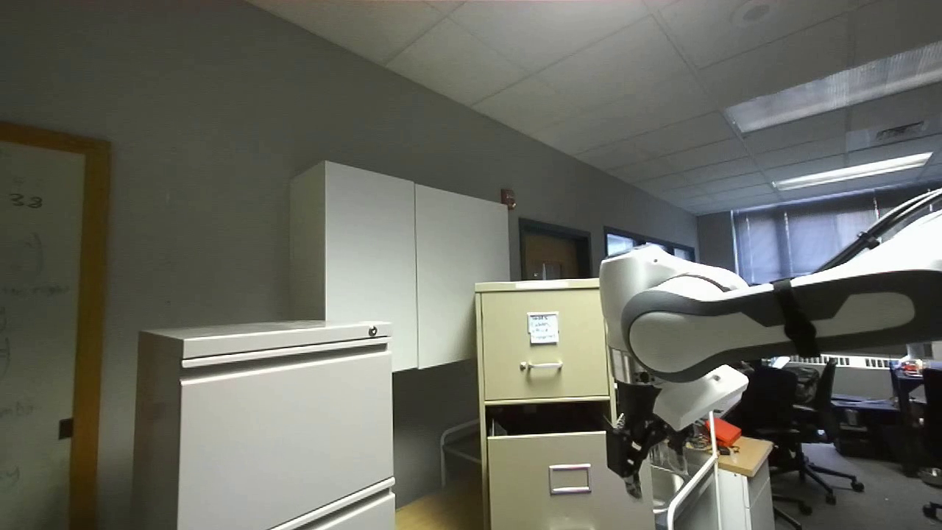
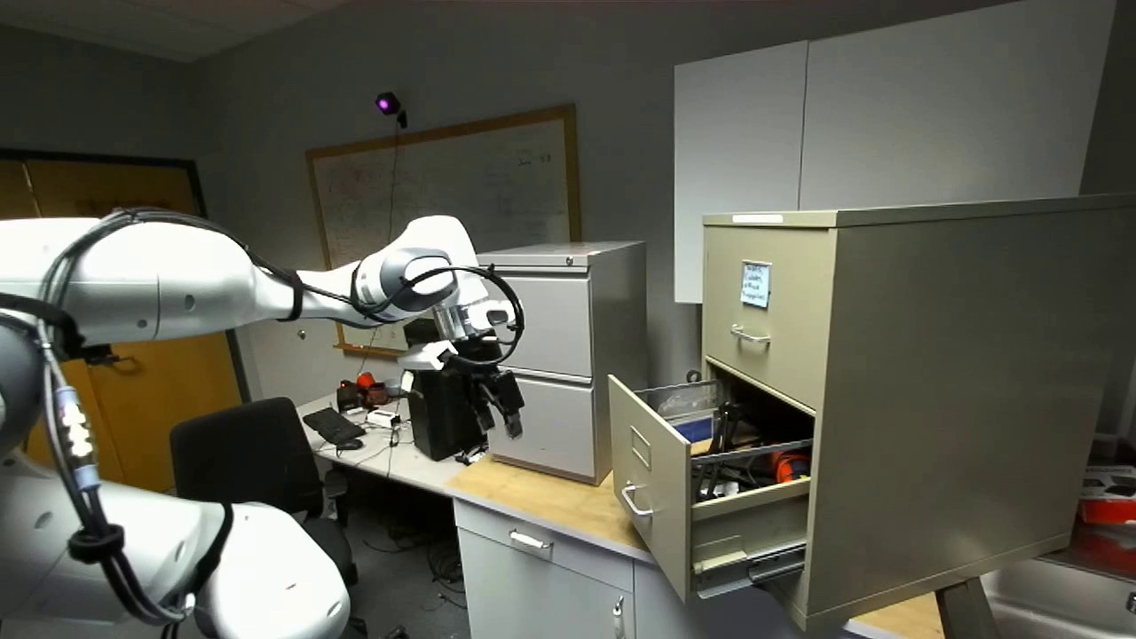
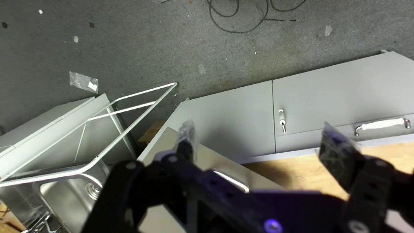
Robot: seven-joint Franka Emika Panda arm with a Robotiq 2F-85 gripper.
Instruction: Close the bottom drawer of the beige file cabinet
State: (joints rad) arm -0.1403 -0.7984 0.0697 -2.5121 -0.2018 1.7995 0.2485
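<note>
The beige file cabinet stands on the counter; it also shows in an exterior view. Its top drawer is shut and carries a paper label. Its bottom drawer is pulled well out, with tools and an orange item inside; its front also shows. In the wrist view the drawer's front and handle lie partly behind the gripper. My gripper points down in front of the drawer front, apart from it. In the wrist view the gripper is open with nothing between its fingers.
A white-grey cabinet stands on the wooden counter beside the beige cabinet. Grey base cupboards lie below. A white rail frame and a sink are at the beige cabinet's other side. White cupboards hang behind.
</note>
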